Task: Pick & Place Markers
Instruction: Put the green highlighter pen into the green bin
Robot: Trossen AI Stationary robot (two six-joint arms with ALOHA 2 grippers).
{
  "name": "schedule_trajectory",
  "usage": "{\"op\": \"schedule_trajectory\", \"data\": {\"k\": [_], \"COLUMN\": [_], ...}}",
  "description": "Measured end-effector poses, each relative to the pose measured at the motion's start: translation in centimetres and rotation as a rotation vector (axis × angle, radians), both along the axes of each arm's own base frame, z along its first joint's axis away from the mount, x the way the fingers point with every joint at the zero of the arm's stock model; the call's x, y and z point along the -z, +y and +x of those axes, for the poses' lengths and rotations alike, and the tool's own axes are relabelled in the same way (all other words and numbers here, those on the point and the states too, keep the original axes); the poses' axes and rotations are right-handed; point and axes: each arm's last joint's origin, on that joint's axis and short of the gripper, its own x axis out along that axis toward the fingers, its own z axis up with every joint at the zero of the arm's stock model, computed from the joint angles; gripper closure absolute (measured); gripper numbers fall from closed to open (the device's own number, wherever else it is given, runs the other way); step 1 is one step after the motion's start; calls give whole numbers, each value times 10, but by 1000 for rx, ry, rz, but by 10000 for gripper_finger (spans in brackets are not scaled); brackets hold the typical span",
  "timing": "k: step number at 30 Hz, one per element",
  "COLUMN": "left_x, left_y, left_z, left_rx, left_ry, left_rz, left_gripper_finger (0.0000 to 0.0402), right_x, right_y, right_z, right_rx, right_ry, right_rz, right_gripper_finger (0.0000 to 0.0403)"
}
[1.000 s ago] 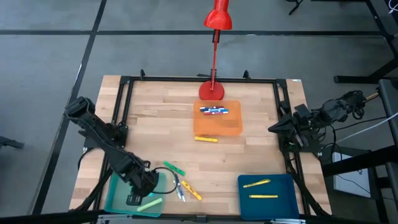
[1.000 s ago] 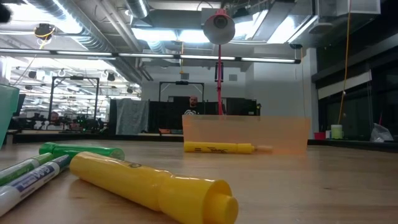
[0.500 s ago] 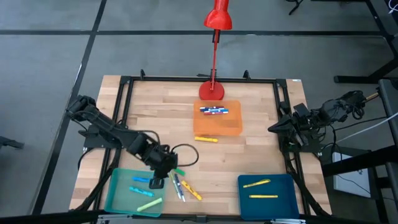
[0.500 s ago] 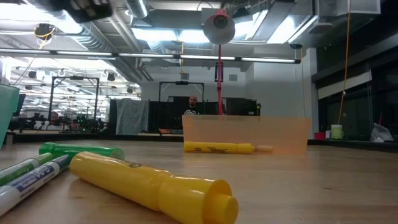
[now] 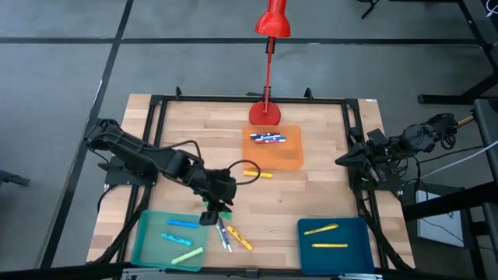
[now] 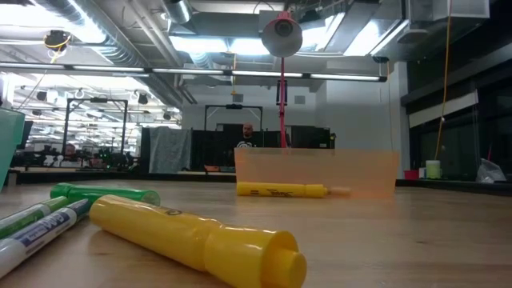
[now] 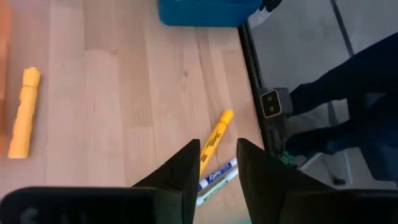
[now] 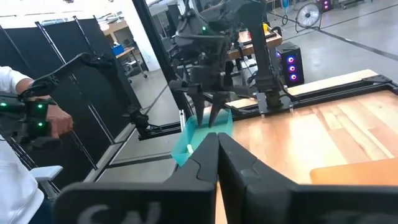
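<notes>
Left gripper (image 5: 208, 218) spread and empty, poised directly over loose markers (image 5: 232, 236) just right of teal tray (image 5: 145, 237), their long axes angled away from tray; right gripper (image 5: 342, 161) pinched empty, well apart.
</notes>
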Motion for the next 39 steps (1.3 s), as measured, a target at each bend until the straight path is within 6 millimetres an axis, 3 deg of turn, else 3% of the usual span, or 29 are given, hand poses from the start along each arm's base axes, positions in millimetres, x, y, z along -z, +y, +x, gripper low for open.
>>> {"op": "schedule_trajectory", "data": {"k": [14, 21, 26, 31, 39], "left_x": [-6, -28, -28, -10, 37], "left_y": [1, 1, 3, -3, -13], "left_z": [0, 0, -1, 11, 37], "left_rx": [61, 108, 83, 124, 214], "left_ry": [-4, -64, -37, 58, 247], "left_rz": [-30, 3, 45, 153, 277], "left_gripper_finger": [191, 178, 178, 178, 178], "right_x": [2, 3, 3, 3, 3], "right_y": [2, 3, 3, 3, 2], "right_z": [6, 8, 8, 8, 8], "right_rx": [47, 54, 54, 56, 100], "right_ry": [27, 33, 33, 33, 33], "right_rz": [9, 4, 4, 4, 20], "right_gripper_finger": [398, 387, 397, 396, 389]}}
